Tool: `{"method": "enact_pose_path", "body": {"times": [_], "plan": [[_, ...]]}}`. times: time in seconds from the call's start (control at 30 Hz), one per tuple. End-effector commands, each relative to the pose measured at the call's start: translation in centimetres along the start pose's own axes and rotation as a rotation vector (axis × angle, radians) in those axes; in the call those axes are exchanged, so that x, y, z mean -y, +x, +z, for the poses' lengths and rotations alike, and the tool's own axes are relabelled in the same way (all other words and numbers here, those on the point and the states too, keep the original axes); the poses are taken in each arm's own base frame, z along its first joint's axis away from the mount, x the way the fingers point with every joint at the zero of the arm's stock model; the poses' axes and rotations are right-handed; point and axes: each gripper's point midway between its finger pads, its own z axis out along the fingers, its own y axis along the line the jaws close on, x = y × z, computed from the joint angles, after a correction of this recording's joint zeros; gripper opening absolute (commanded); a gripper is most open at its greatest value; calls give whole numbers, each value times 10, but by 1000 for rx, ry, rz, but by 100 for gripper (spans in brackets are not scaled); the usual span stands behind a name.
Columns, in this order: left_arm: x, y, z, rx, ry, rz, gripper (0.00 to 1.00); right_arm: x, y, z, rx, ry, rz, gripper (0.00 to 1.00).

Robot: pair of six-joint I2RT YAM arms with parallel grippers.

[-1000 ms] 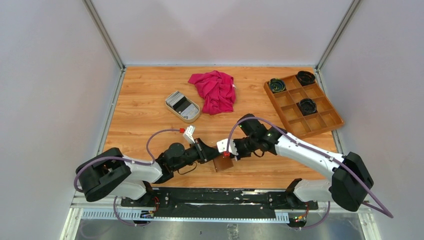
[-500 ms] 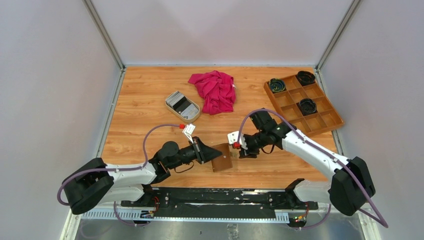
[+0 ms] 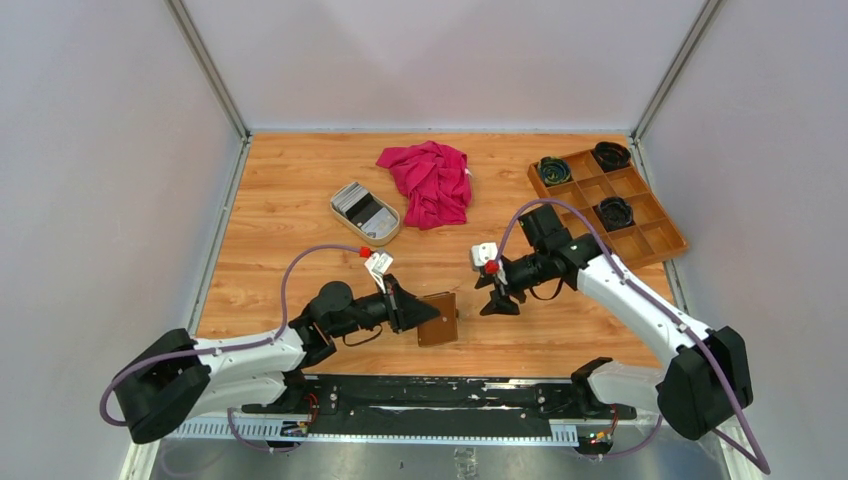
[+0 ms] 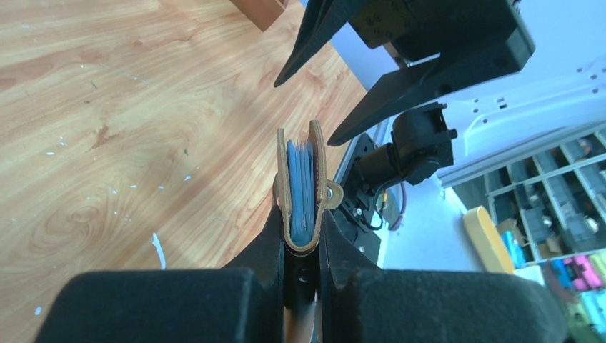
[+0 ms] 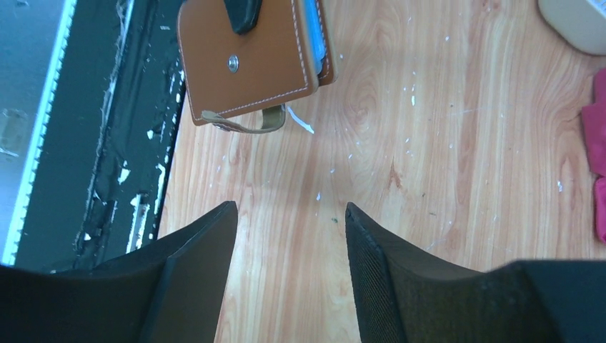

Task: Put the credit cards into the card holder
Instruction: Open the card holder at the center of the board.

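Note:
The brown leather card holder [image 3: 439,319] is held with its broad face up, well above the table near the front, with my left gripper [image 3: 416,312] shut on its folded spine. In the left wrist view the card holder [image 4: 301,182] shows blue-grey layers between its leaves, and I cannot tell cards from lining. My right gripper [image 3: 498,301] hangs open to the holder's right, apart from it, with nothing between its fingers [image 5: 207,243]. From that wrist the card holder [image 5: 250,61] shows its snap tab [image 5: 246,123] hanging loose. Several credit cards [image 3: 358,203] lie in the beige oval dish [image 3: 386,236].
A crumpled pink cloth [image 3: 430,180] lies at the back centre beside the dish. A wooden compartment tray [image 3: 650,235] with dark round items stands at the back right. The table's front edge and black mounting rail [image 5: 107,143] run just near the holder.
My right gripper has opened and drawn back to the right, away from the card holder. The left gripper keeps its hold and has shifted the holder slightly.

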Motion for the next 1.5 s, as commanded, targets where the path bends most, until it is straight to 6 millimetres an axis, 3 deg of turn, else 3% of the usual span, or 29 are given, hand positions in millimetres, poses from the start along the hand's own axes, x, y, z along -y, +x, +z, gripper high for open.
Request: {"method": "enact_pose_path", "body": {"times": [0.0,0.67,0.87,1.13,1.47], "plan": [[14,-12,-1,14,58,136,0,-5,-24,-9,86,-33,80,61],[32,-13,-18,18,175,389,0,-14,-60,-17,278,-142,237,75],[46,-10,-20,-6,261,488,0,-8,-56,-6,304,-174,360,78],[60,-6,-22,-37,360,578,0,-14,-59,3,316,-219,378,75],[67,-1,-26,-40,444,731,5,-26,-68,10,298,-250,312,58]]}}
